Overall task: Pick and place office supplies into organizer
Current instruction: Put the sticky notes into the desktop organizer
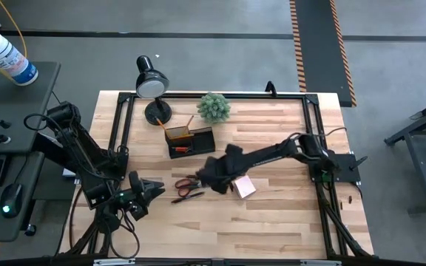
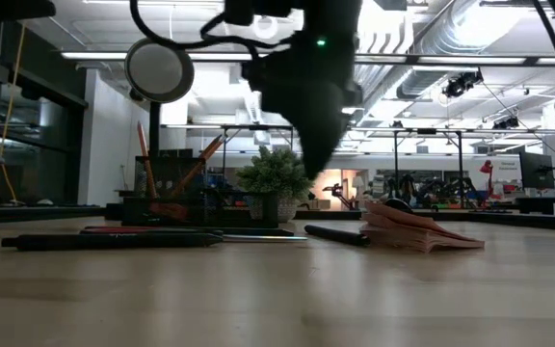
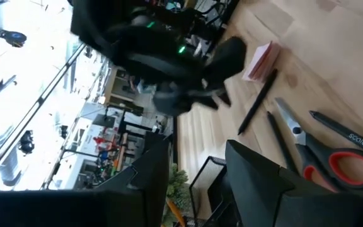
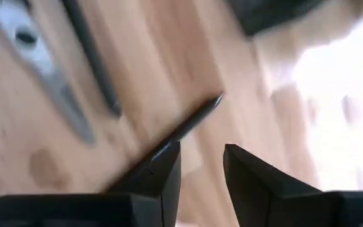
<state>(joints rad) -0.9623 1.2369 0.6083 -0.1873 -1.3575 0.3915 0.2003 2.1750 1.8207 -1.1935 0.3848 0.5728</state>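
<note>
The right gripper hangs over the middle of the wooden table, just above the scissors. Its two dark fingers are a little apart, with a small gap between them, and they hold nothing. In the right wrist view a thin black pen lies on the wood just past the fingertips, and the grey blades of the scissors lie farther off.

The scissors have red handles and lie flat on the table in front of the organizer. Another dark pen lies beside them. The pale pink notepad lies on the table just next to the right arm.

The organizer is a small black tray near the back of the table. An orange pencil stands tilted in it. A green potted plant sits beside it, and a black desk lamp stands on its other side.

The left gripper waits well above the left side of the table, pointing at the scissors. Its fingers are open with a gap between them and hold nothing.
</note>
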